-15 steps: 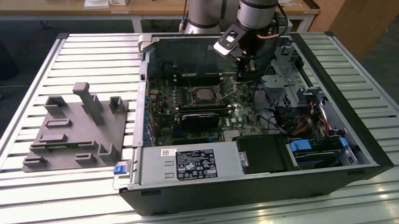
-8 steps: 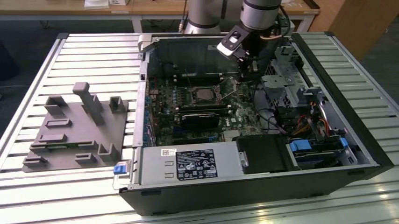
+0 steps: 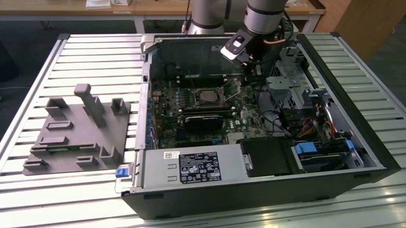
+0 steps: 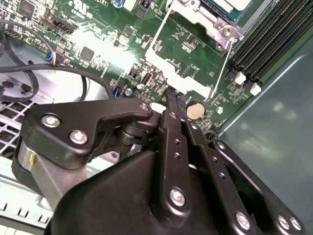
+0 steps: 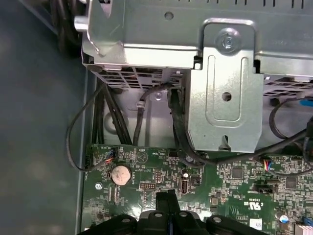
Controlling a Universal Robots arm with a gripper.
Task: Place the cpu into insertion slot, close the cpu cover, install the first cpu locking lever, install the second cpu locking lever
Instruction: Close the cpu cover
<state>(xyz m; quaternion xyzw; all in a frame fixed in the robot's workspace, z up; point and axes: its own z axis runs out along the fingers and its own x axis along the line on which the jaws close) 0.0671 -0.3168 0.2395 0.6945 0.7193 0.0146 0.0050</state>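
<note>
The cpu [image 4: 226,4] is already in its slot on the green board, inside the open computer box [image 3: 254,190]. So the first job looks done. The cpu cover [image 4: 195,17] is still open, tilted up from the slot, so that job is not done yet.

The two thin metal levers do not look locked yet. In the second wrist view, the open cpu cover sticks out from the slot toward the arm. The two lever jobs seem to be left too.

The pincer [image 5: 167,200] is clenched, with its tips pressed together, and I see nothing held in it. It hangs low over the board, near a round battery [image 5: 121,174] and a little way from the cpu.

Counting: one cpu, one cover, two levers, one pincer, one round battery. One grey rack [image 3: 76,128] sits on the surface [image 3: 95,61] beside the box.
</note>
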